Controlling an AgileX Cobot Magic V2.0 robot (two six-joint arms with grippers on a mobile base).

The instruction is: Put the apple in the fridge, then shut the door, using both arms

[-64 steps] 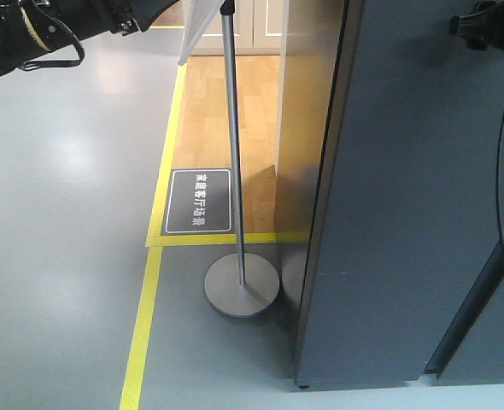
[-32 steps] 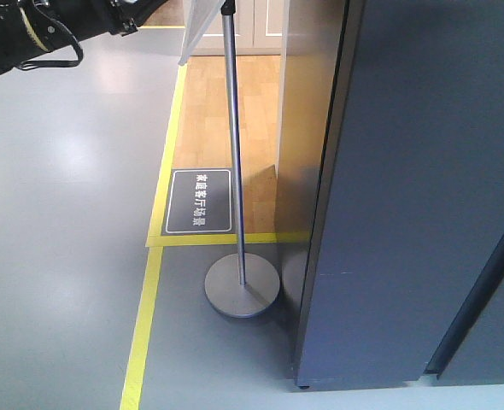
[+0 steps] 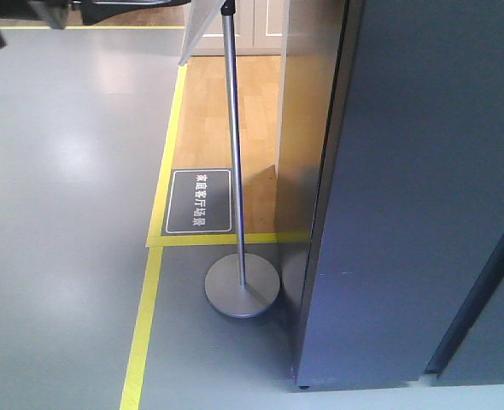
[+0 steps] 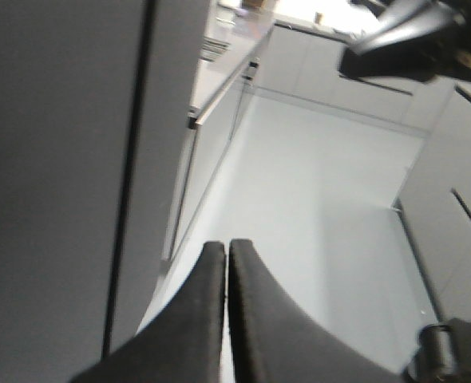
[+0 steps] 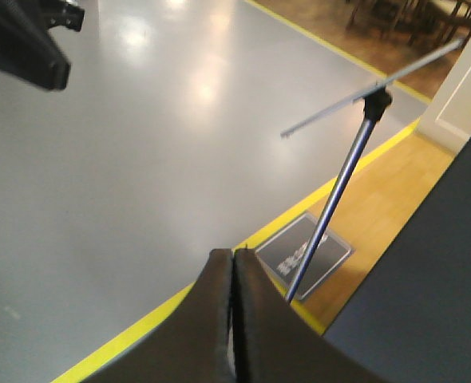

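The front view looks steeply down at the floor [image 3: 64, 213], close against the fridge [image 3: 423, 188]. The right wrist view looks past its closed hand [image 5: 232, 263] at the same sign stand [image 3: 232, 154]. The left wrist view runs alongside grey cabinets [image 4: 211, 136].

I see a glossy grey floor [image 3: 64, 213] with soft patches of reflected light, edged by yellow tape [image 3: 145, 316] that borders a strip of wood flooring [image 3: 231, 120]. A metal sign stand [image 3: 235, 171] rises from a round base [image 3: 242, 289] just beside a dark floor sticker [image 3: 199, 202] with white characters. In my left wrist view, pale cabinets [image 4: 331, 80] line the far side of the room.
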